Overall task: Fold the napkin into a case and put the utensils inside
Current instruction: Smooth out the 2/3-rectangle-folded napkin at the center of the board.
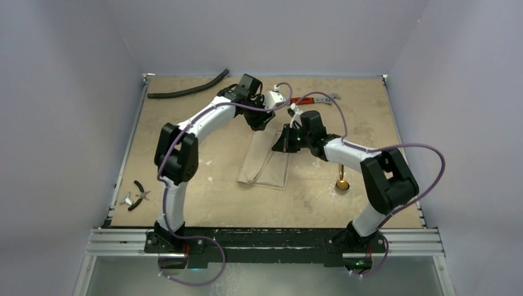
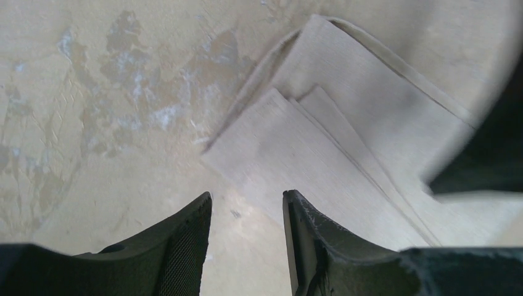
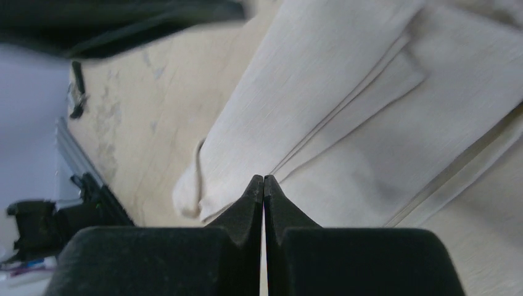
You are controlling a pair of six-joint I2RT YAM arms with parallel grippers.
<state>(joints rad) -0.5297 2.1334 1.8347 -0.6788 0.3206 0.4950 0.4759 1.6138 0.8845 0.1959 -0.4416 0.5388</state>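
top view: napkin point(image 1: 268, 166) lies folded into a long strip at frame centre on the table point(image 1: 185, 129), narrow end toward the top. left gripper point(image 1: 261, 121) is over the strip's top end, right gripper point(image 1: 285, 140) just beside it at the strip's upper right edge. one gold spoon point(image 1: 341, 183) right of the napkin and apart from it, bowl toward the bottom, handle running under the right arm. black hose point(image 1: 188, 90) upper left, red-handled wrench point(image 1: 311, 98) top centre, pliers point(image 1: 141, 190) lower left

left wrist view: left gripper point(image 2: 247, 213) jaws apart, nothing between them, bare table showing in the gap. napkin point(image 2: 321, 142) fills centre and right, stacked layers with stepped edges, corner just above the fingertips point(image 2: 200, 213). dark blurred shape at right edge, can't tell what

right wrist view: right gripper point(image 3: 264, 184) jaws pressed together, no cloth visible between them, tips over the napkin point(image 3: 345, 105) near its lower left fold. napkin layers run diagonally across centre and right. pliers point(image 3: 77, 92) small at upper left
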